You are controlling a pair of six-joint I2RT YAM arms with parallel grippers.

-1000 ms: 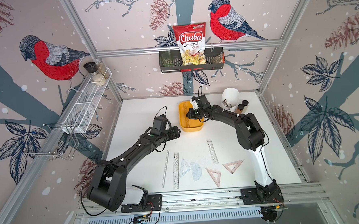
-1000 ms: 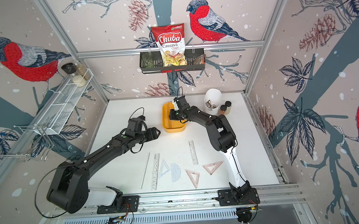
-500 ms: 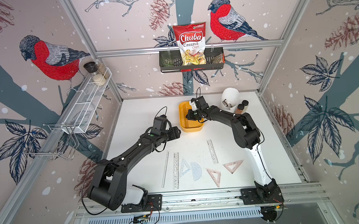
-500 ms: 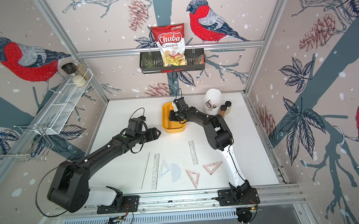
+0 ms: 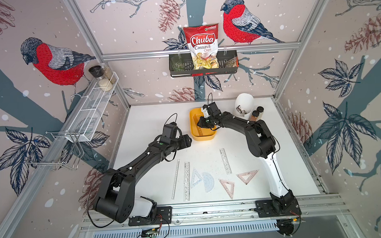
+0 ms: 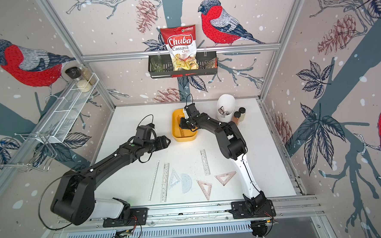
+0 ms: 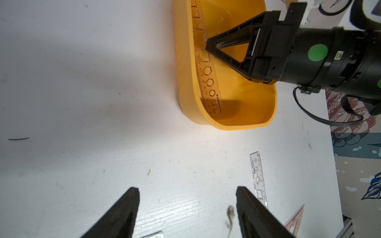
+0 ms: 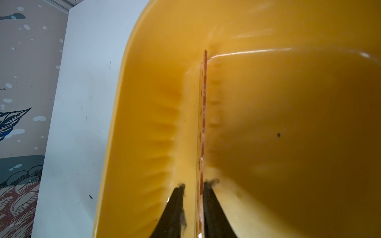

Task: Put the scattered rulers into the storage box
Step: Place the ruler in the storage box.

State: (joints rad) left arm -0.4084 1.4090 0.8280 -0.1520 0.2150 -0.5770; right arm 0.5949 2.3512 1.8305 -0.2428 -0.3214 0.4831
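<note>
- 1 pinkish stencil ruler (image 5: 197, 126) is inside the storage box (image 5: 203, 138), close along 1 long wall of the yellow-orange tub. In the left wrist view (image 7: 208, 82) its hexagon and triangle cut-outs show.
- The right gripper (image 5: 201, 123) reaches down into the box at that ruler. In the right wrist view the ruler (image 8: 202, 123) runs edge-on between its jaws, which are slightly spread. 1 finger (image 8: 175, 208) is clear of the ruler, with yellow showing in the gap, and the other (image 8: 215, 208) sits right against it.
- The box stands on the white surface (image 5: 149, 126), toward the back wall.
- The left gripper (image 5: 187, 141) hovers over bare surface just beside the box. Its jaws are spread wide with nothing between them (image 7: 187, 206).
- 7 more rulers lie flat on the surface nearer the arm bases, well apart from the box.
- From the left arm's side the row runs: a straight ruler (image 5: 176, 179), a clear stencil ruler (image 5: 186, 181), a pale blue triangle (image 5: 196, 178) touching or overlapping a protractor (image 5: 208, 181), a pinkish triangle (image 5: 227, 187), and a 2nd pinkish triangle (image 5: 247, 176).
- A lone stencil ruler (image 5: 225, 161) lies between that row and the box, on the right arm's side.
- A white pot (image 5: 243, 105) and 2 spice jars (image 5: 257, 115) stand at the back, beyond the right arm.
- A black wire basket (image 5: 227, 66) on the back wall holds a chips bag (image 5: 202, 45).
</note>
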